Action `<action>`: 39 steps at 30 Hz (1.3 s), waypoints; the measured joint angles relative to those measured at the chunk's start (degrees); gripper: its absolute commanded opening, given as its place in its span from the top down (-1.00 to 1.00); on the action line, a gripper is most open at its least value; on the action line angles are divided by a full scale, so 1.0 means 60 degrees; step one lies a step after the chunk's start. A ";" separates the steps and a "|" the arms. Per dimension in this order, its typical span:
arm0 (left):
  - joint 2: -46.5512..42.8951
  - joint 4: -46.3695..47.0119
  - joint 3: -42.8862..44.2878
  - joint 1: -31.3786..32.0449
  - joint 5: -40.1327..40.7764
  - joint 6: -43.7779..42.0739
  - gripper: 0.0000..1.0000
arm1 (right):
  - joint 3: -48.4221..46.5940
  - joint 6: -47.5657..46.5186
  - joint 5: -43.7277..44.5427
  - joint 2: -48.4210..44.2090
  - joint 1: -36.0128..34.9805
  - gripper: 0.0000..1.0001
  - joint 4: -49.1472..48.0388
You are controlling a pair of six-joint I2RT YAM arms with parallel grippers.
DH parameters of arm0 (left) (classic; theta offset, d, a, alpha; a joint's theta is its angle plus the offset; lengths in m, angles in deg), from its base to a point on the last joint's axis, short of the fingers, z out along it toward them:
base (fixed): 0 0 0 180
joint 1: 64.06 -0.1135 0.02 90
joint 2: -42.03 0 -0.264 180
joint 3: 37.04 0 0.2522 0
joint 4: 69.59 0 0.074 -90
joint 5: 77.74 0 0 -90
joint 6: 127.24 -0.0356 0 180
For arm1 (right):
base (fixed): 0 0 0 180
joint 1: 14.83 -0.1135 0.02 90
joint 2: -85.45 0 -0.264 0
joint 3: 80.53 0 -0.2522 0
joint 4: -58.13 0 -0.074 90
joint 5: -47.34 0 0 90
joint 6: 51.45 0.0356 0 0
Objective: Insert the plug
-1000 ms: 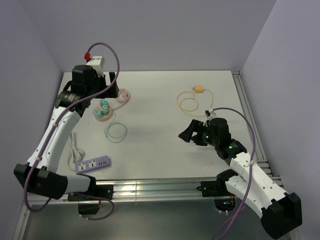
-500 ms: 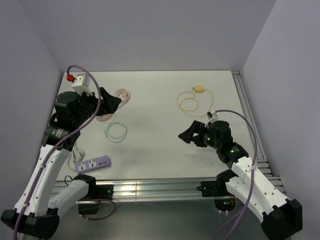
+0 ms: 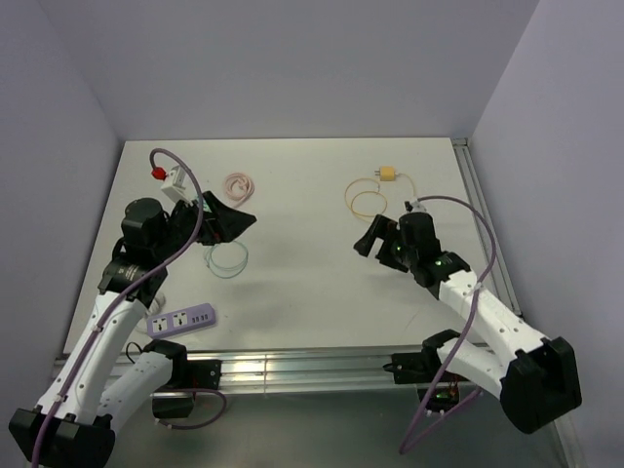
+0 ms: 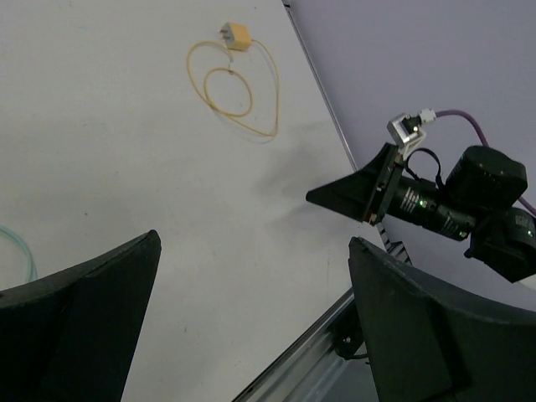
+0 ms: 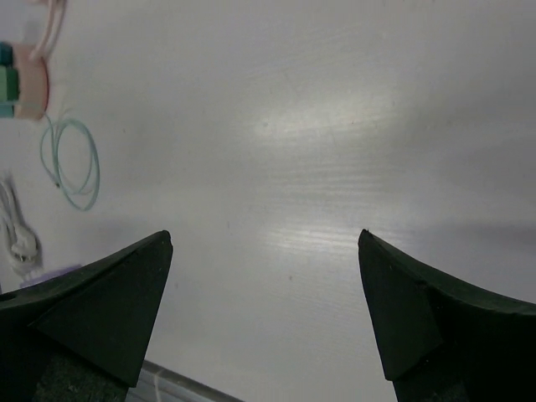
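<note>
A purple power strip (image 3: 181,320) lies near the table's front left edge. At the back right sits a yellow plug (image 3: 388,175) (image 4: 234,35), its thin yellow cable (image 3: 366,200) (image 4: 231,90) looped beside it. The right wrist view shows a pink and teal plug (image 5: 18,85) at its far left; the top view hides it under my left arm. My left gripper (image 3: 234,216) (image 4: 254,243) hangs open above the table's left side, pointing right, with nothing between its fingers. Right of centre, my right gripper (image 3: 370,237) (image 5: 265,236) is open, empty and pointing left.
A teal cable loop (image 3: 226,256) (image 5: 71,163) lies below the left gripper. A pink cable coil (image 3: 239,183) sits behind it. A white cord with a plug (image 5: 18,236) lies by the power strip. Metal rails (image 3: 292,369) run along the front edge and a rail (image 3: 478,210) runs down the right side.
The left arm has drawn back toward its base and its gripper has swung from the pink plug toward the table's middle. The right gripper has moved a little farther back and opened slightly wider.
</note>
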 measured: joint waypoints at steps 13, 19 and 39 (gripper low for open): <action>-0.0834 0.0867 -0.1311 0.0018 -0.0714 0.0678 -0.94 | -0.5176 -0.0208 0.1053 0.4998 0.1173 -0.87 -0.0149; -0.1377 0.0940 -0.1756 0.0036 -0.1005 0.0856 -0.94 | -0.6328 -0.0233 0.0841 0.7100 0.1457 -0.84 -0.0397; -0.0579 0.2018 -0.2237 0.0102 -0.1410 0.1071 -0.94 | -0.9810 -0.1581 0.1727 1.0477 0.4022 -0.80 0.0882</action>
